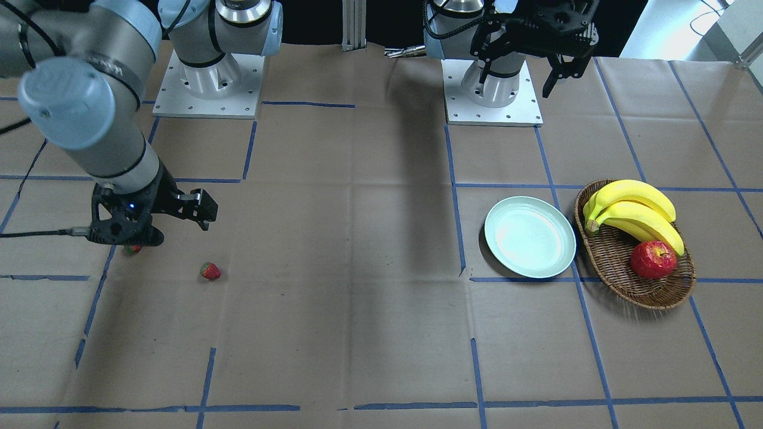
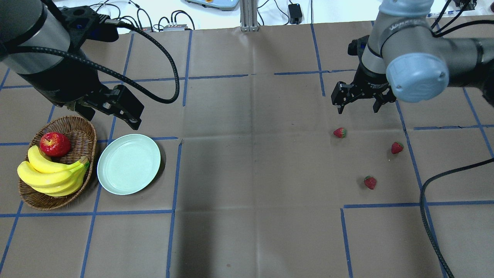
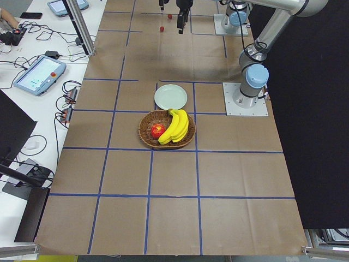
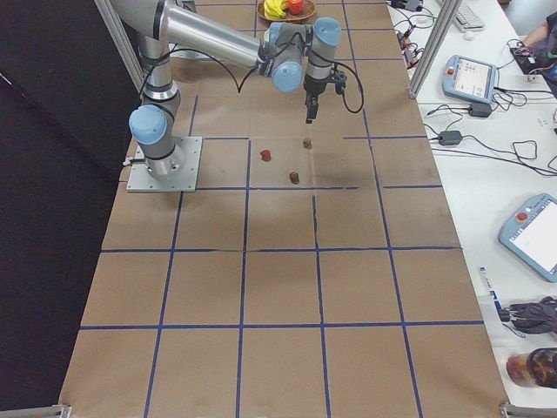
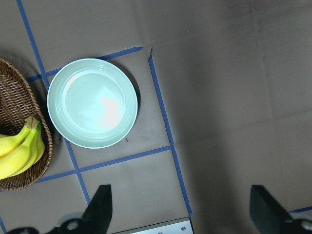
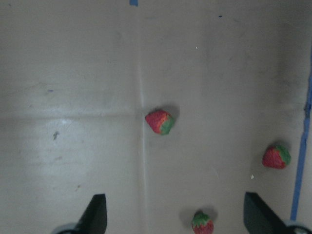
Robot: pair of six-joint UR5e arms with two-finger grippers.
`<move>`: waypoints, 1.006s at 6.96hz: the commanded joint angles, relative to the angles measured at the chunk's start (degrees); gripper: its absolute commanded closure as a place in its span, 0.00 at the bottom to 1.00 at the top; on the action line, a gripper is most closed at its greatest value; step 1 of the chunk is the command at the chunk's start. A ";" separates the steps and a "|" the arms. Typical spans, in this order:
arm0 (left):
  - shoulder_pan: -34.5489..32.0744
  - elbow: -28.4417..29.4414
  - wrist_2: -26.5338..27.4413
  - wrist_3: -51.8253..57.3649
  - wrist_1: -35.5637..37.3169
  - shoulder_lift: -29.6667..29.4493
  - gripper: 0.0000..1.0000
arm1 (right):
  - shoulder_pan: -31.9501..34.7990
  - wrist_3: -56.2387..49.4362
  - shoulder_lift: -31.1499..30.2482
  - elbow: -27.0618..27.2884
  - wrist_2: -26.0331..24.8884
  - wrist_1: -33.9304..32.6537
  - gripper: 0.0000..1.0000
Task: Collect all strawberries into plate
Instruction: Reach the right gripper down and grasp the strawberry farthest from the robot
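Your right gripper (image 2: pixel 357 109) hangs with jaws spread near three strawberries (image 2: pixel 340 133). Your left gripper (image 2: pixel 110 116), likewise spread, hovers by the plate (image 2: pixel 128 164) and basket (image 2: pixel 87 136).

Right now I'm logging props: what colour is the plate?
The plate is pale mint green, plain; clearest in the left wrist view.

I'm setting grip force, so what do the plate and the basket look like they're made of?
The plate looks like smooth, glossy plastic or glazed ceramic. It is pale mint with a soft sheen, but I cannot tell which of the two it is. The basket looks like woven brown wicker, matte, with a visible weave.
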 commanded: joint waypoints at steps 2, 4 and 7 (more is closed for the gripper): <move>0.00 -0.32 -0.06 0.00 0.00 0.51 0.00 | 0.05 0.06 7.38 8.20 0.45 -15.43 0.00; 0.00 -0.32 -0.15 -0.09 0.00 0.42 0.00 | 0.05 0.32 9.40 7.77 0.46 -15.69 0.03; 0.00 -0.32 -0.15 0.00 0.00 0.51 0.00 | 0.05 0.33 10.21 7.42 0.54 -17.10 0.50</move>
